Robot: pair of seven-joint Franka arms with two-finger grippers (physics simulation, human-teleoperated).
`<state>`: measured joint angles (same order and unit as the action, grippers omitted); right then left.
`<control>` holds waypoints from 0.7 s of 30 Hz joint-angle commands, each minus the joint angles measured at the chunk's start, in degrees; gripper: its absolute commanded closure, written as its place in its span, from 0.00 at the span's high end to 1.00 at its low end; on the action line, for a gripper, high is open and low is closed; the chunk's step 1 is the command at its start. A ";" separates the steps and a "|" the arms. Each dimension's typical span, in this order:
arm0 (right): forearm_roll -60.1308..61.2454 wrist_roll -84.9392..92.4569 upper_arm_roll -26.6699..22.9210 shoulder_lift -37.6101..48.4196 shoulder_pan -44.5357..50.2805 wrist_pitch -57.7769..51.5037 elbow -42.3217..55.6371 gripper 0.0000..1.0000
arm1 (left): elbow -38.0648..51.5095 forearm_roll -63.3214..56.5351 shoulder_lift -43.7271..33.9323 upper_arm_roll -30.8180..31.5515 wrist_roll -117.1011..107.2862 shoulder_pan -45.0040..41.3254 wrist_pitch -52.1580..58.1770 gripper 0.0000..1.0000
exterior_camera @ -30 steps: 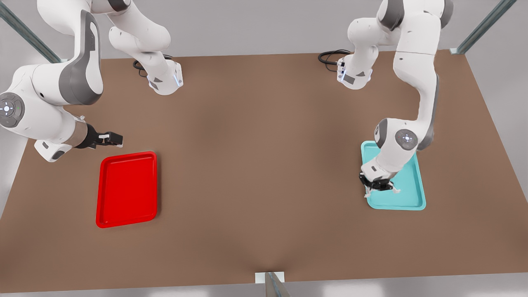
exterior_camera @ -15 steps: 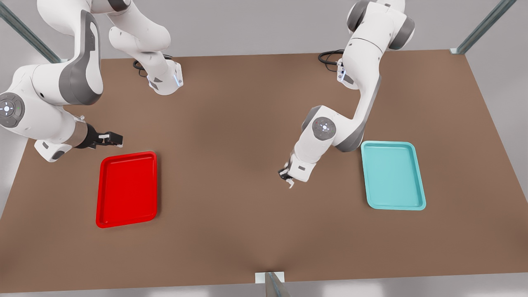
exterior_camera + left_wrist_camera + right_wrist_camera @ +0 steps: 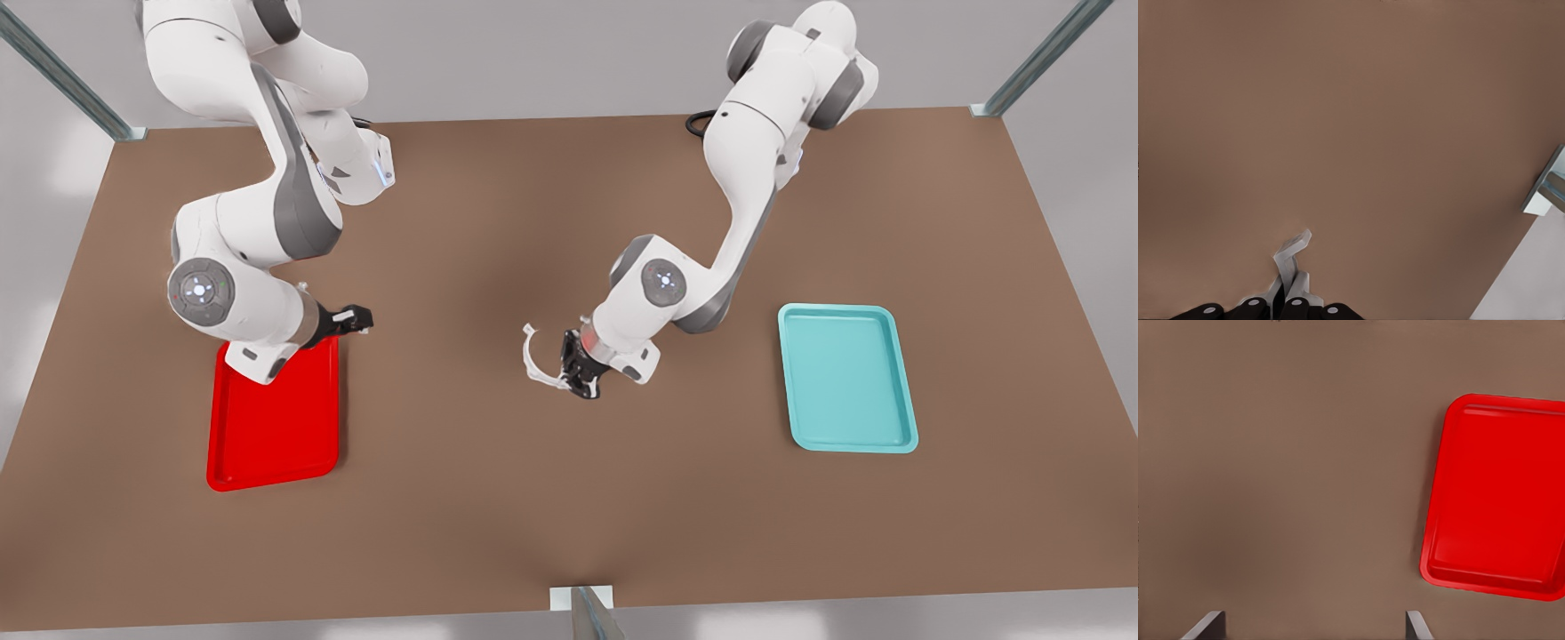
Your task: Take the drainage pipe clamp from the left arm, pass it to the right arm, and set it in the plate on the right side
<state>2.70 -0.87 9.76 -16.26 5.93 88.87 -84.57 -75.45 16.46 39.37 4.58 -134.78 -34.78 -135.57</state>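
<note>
The drainage pipe clamp, a thin white half-ring, hangs above the middle of the brown table with my left gripper shut on one end of it. The left wrist view has that gripper pinching the clamp, one flared tab sticking out past the fingers. On the front view's left my right gripper stands open at the far edge of the red plate. Its wide-apart fingertips frame bare table in the right wrist view, the plate lying off to one side.
A teal tray lies on the front view's right, with nothing in it. Both arm bases stand at the table's far edge. A metal post rises at the near edge's middle.
My left gripper has carried the clamp from over the teal tray to the table's middle. My right arm has swung in toward the centre, its gripper now at the red plate's far edge.
</note>
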 commanded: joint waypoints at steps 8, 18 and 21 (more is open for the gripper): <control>0.20 -10.21 1.67 -0.70 4.88 4.46 -0.06 1.00 | 2.15 0.06 0.10 0.08 -67.81 -1.60 -0.40 0.21; -0.41 -19.52 2.64 -3.08 12.36 19.41 -5.33 1.00 | 2.42 0.06 0.10 -0.01 -67.72 -2.31 -0.66 0.21; -0.50 -22.07 4.22 -3.26 13.05 22.65 -7.18 1.00 | 2.51 0.06 0.10 -0.01 -67.72 -2.83 -0.75 0.21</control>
<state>2.30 -11.56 13.66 -19.51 18.66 105.73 -91.33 -73.02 16.78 39.54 4.53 -166.00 -37.42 -136.21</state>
